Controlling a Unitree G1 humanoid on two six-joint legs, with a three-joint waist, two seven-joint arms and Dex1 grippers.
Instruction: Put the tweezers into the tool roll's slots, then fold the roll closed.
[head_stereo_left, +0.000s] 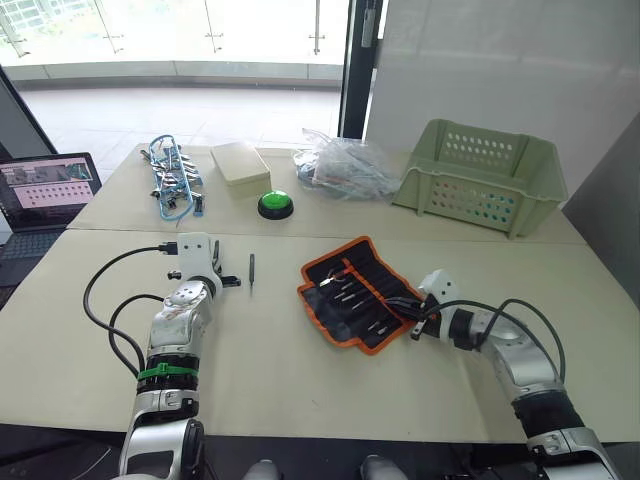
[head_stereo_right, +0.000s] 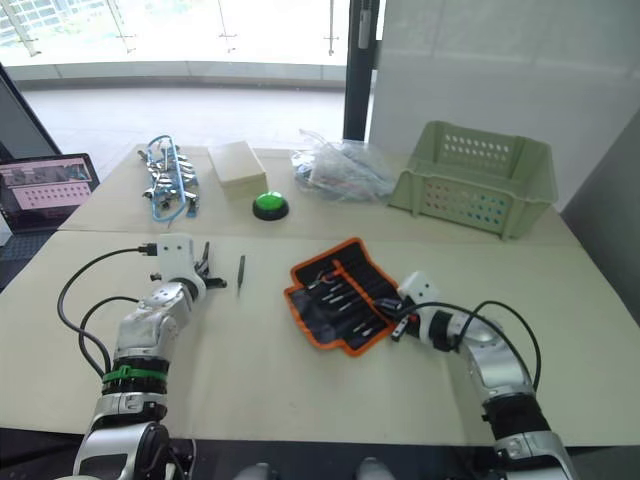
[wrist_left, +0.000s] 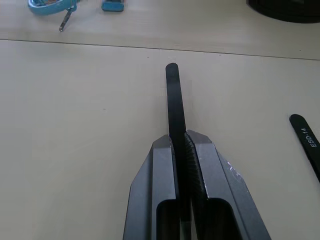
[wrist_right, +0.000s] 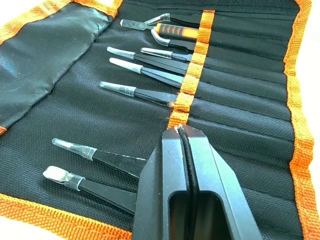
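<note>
The left gripper is clamped tight on one slim black tweezer, its free end jutting ahead of the fingers, while a second loose tweezer lies on the worktop just off to that gripper's side. Across the cream worktop, the right gripper rests pinched together on the tool roll, apparently nipping a thin black strap; ahead of it several tweezers sit in their slots beneath the orange band. Seating the held tweezer well likely means carrying it level to the roll, lining it up with a free slot and sliding it under the band while the right gripper pins the fabric. Beyond, a green button, a green basket and glass doors.
</note>
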